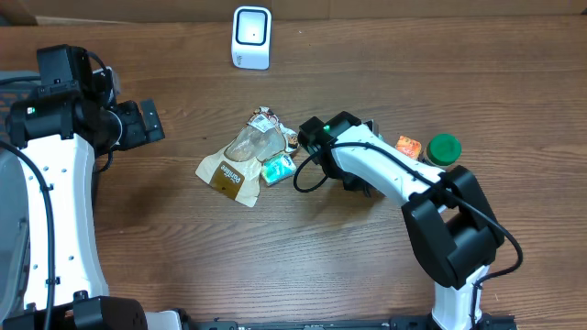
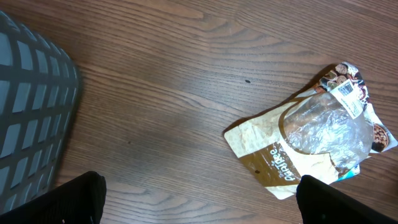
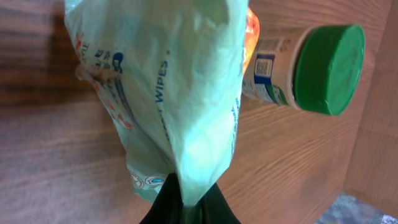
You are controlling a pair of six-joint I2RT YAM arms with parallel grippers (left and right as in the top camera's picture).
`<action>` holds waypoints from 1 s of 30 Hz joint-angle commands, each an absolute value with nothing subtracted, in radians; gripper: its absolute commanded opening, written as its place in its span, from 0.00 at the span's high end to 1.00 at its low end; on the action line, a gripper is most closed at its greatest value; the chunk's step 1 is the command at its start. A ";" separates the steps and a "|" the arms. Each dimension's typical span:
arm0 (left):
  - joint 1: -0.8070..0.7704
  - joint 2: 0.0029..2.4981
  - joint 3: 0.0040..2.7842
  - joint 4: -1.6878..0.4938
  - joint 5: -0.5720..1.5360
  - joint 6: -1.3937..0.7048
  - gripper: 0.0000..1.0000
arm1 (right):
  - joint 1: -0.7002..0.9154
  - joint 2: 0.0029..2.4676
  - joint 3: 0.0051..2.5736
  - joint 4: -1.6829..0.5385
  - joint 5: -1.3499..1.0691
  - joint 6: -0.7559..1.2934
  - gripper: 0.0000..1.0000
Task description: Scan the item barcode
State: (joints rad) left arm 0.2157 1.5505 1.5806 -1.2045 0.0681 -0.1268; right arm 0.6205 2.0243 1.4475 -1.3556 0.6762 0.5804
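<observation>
My right gripper [image 3: 189, 202] is shut on the bottom edge of a pale green wipes pack [image 3: 174, 81], which fills the right wrist view above the wooden table. In the overhead view this pack is hidden beneath the right arm [image 1: 367, 160]. A white scanner [image 1: 251, 37] stands at the far edge of the table. My left gripper [image 2: 202, 198] [image 1: 151, 119] stands wide open over bare wood, with nothing between its fingers. It is to the left of a brown-and-clear snack bag [image 2: 311, 143] [image 1: 240, 160] that carries a white barcode label [image 2: 348, 96].
A bottle with a green lid [image 3: 326, 62] [image 1: 444, 148] stands upright just beyond the held pack. A small teal packet [image 1: 278, 168] rests against the snack bag. A grey mesh basket [image 2: 31, 112] sits at the left.
</observation>
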 commanded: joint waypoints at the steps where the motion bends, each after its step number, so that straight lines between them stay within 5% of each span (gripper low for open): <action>1: 0.209 1.544 1.586 -1.204 0.071 -0.115 0.00 | 0.627 2.026 1.460 -1.332 0.714 0.595 0.96; 8: 0.209 1.544 1.586 -1.204 0.071 -0.115 0.00 | 0.647 2.026 1.460 -1.274 0.594 0.477 0.83; 30: 0.209 1.544 1.586 -1.204 0.071 -0.115 0.00 | 0.690 2.026 1.497 -1.237 0.409 0.462 0.76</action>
